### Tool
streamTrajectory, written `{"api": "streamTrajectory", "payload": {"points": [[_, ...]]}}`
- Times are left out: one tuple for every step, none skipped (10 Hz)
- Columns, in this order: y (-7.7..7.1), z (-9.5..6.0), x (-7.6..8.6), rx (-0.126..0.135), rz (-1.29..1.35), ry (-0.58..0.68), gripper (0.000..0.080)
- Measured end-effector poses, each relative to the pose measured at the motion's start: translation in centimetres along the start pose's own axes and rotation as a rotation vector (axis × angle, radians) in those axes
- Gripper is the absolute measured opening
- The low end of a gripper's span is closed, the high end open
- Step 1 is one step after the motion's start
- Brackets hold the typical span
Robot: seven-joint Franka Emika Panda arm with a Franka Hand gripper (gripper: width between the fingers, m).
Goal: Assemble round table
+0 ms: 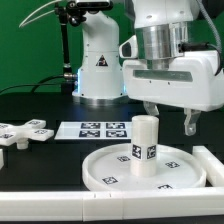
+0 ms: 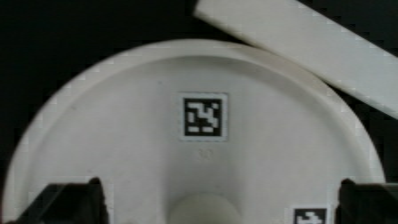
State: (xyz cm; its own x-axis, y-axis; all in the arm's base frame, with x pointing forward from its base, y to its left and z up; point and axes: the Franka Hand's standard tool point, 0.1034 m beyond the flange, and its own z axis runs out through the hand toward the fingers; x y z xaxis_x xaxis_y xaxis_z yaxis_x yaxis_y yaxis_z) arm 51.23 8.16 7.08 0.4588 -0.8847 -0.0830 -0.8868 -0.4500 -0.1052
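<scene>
A robotics lab — black table (image 1: 30, 175), marker board (image 1: 100, 130), robot arm (image 1: 98, 62).

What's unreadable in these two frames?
- Leg: exterior view, its seat in the disc is hidden by its own base; wrist view, only a blur at the frame edge.
- Foot piece: cut by the exterior view's left edge.
- Bar: cut by the exterior view's right edge.

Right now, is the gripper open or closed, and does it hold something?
Gripper: open, holding nothing; the upright leg on the round disc is not gripped.
</scene>
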Motion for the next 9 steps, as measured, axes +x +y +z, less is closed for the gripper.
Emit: {"api": "streamTrajectory", "payload": {"points": [[0.8, -0.2, -0.3, -0.005, 0.012, -0.006, 0.0649], [0.7, -0.1, -0.3, -0.004, 0.011, -0.006, 0.0649], [0.7, 0.0, -0.3, -0.005, 0.01, -0.007, 0.0649], [0.7, 0.1, -0.2, -0.008, 0.001, -0.008, 0.0649], [0.6, 0.5, 0.3, -0.005, -0.113, 0.005, 0.0649], [1.0, 0.8, 0.7, -0.002, -0.296, 0.023, 0.0649], [1.3, 0.7, 1.1, -0.01, -0.509, 0.029, 0.0649], [2.0, 0.7, 2.0, 0.002, -0.523, 0.02, 0.0649], [2.5, 0.6, 2.2, 0.004, -0.531, 0.021, 0.0649]]}}
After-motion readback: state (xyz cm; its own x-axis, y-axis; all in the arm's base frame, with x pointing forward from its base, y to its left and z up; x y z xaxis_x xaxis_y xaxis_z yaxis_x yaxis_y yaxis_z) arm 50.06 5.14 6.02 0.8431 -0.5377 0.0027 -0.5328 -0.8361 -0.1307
